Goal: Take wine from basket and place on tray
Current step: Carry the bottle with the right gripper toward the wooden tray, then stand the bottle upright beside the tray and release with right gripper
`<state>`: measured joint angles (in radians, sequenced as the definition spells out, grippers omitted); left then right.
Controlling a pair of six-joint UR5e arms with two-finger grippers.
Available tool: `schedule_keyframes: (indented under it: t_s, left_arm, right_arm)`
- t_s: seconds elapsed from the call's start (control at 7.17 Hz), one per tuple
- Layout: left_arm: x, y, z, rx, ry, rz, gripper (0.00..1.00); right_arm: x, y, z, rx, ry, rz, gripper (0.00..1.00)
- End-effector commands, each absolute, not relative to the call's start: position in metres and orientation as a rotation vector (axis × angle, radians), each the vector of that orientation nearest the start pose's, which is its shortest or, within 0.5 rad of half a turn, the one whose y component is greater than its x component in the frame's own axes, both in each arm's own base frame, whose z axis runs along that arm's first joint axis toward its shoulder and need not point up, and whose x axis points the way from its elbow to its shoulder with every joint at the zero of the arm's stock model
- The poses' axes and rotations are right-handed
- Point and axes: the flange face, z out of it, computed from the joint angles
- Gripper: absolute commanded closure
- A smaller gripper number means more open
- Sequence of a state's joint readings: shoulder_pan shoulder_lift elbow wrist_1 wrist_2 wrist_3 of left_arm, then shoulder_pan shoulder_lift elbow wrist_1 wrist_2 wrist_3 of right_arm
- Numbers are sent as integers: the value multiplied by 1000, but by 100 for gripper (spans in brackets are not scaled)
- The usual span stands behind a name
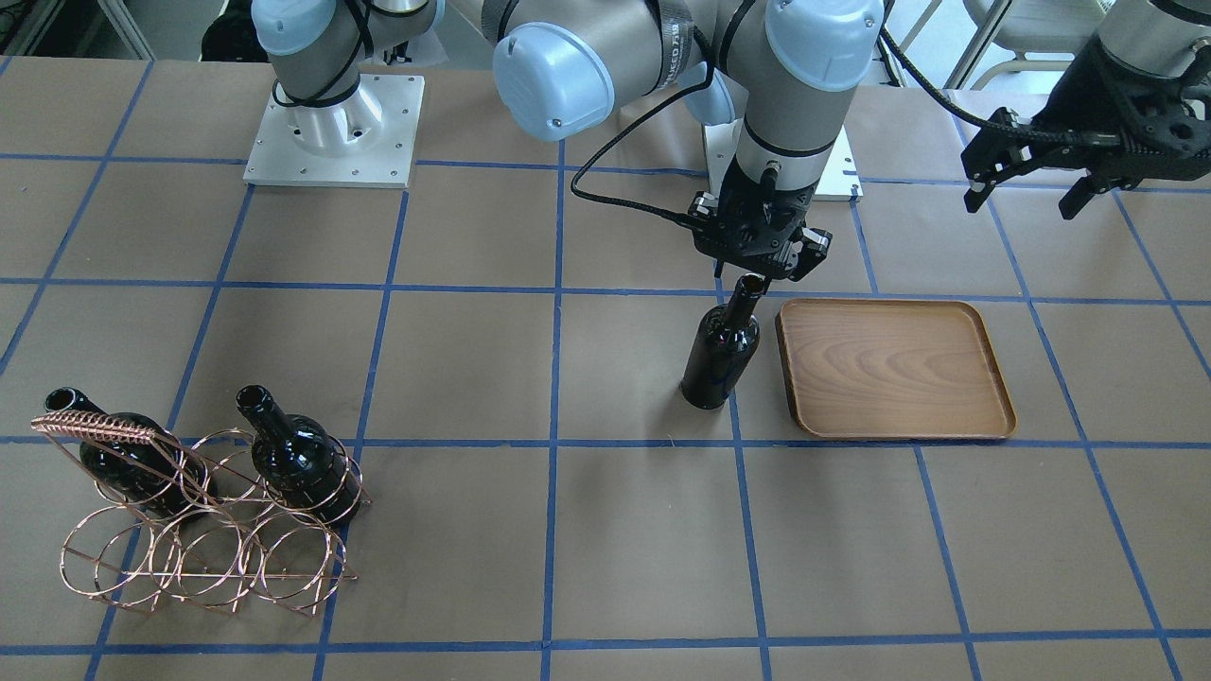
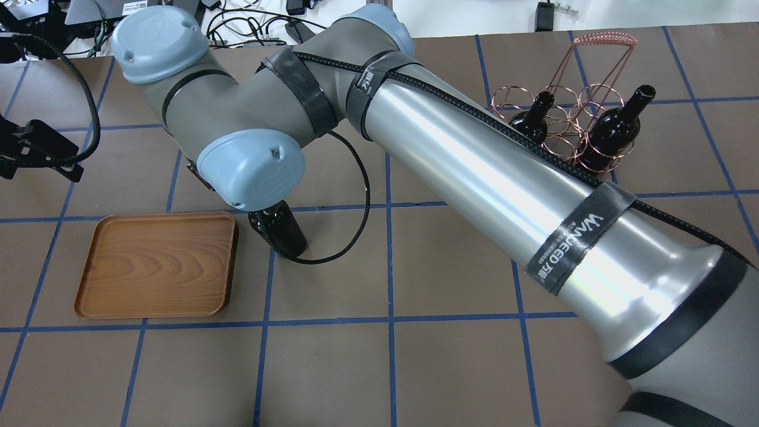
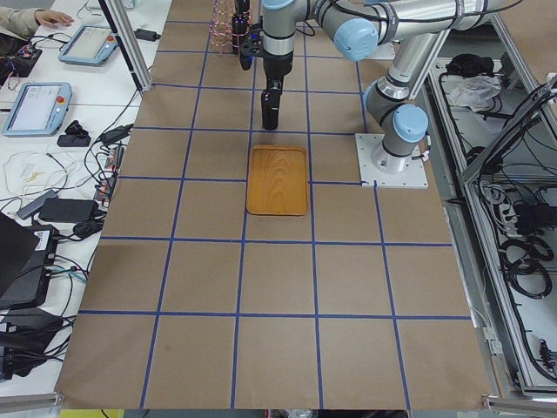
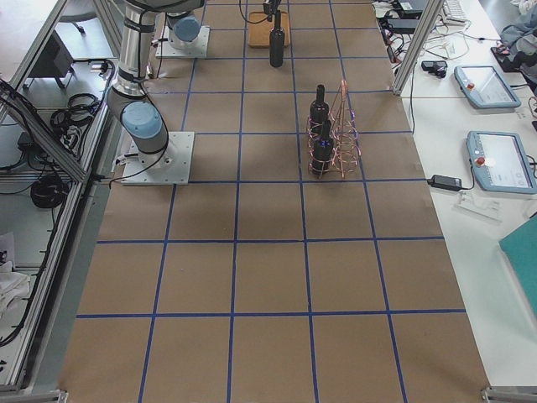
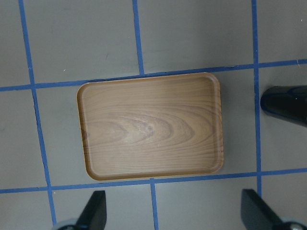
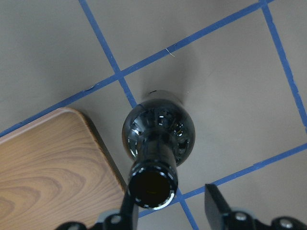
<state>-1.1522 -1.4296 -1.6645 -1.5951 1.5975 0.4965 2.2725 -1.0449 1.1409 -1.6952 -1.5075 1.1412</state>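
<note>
A dark wine bottle [image 1: 721,350] stands upright on the table, just beside the wooden tray [image 1: 894,369] and off it. My right gripper [image 1: 762,270] hangs right over its mouth, open; in the right wrist view the fingers [image 6: 215,201] stand wider than the neck [image 6: 154,158]. The tray is empty in the left wrist view [image 5: 148,127]. My left gripper [image 1: 1024,194] is open and empty, held high beyond the tray. The copper wire basket [image 1: 199,530] holds two more bottles [image 1: 303,463] [image 1: 123,454].
The right arm reaches across the table over the middle [image 2: 474,178] and hides part of it in the overhead view. The basket [image 2: 563,118] stands far from the tray [image 2: 157,264], on the robot's right. Both arm bases [image 1: 331,132] sit at the robot's edge.
</note>
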Motion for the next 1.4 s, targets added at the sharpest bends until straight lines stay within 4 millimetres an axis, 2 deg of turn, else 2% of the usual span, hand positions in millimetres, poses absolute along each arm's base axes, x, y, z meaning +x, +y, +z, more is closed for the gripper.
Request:
schedule_keyframes:
  t_s: [0.0, 0.14, 0.28, 0.42, 0.56, 0.7, 0.84, 0.98, 1.12, 1.26]
  left_arm:
    - [53, -451, 504, 133, 3107, -13, 0]
    - [49, -452, 504, 136, 3109, -15, 0]
    - [38, -455, 505, 138, 3116, -26, 0]
    - [8, -456, 505, 126, 3115, -27, 0]
    - [-39, -455, 504, 110, 3113, -27, 0]
    - [-81, -454, 500, 112, 3124, -30, 0]
    - [-112, -451, 490, 186, 3125, -6, 0]
    - [-135, -453, 484, 265, 3119, -18, 0]
    - [-148, -461, 473, 292, 3119, -49, 0]
    - [-156, -470, 455, 306, 3152, -44, 0]
  right_arm:
    - [540, -449, 434, 622, 2985, 2, 0]
    - [512, -462, 445, 597, 3010, 25, 0]
    - [475, -477, 467, 573, 3010, 12, 0]
    - [419, -483, 495, 451, 3053, 28, 0]
    - [352, -487, 518, 414, 3075, 64, 0]
    - [291, -485, 527, 274, 3097, 69, 0]
    - [237, -479, 531, 167, 3107, 71, 0]
    - [201, -465, 529, 109, 3144, 65, 1]
    - [183, -448, 523, 56, 3179, 56, 1]
    - [180, -445, 524, 29, 3178, 42, 0]
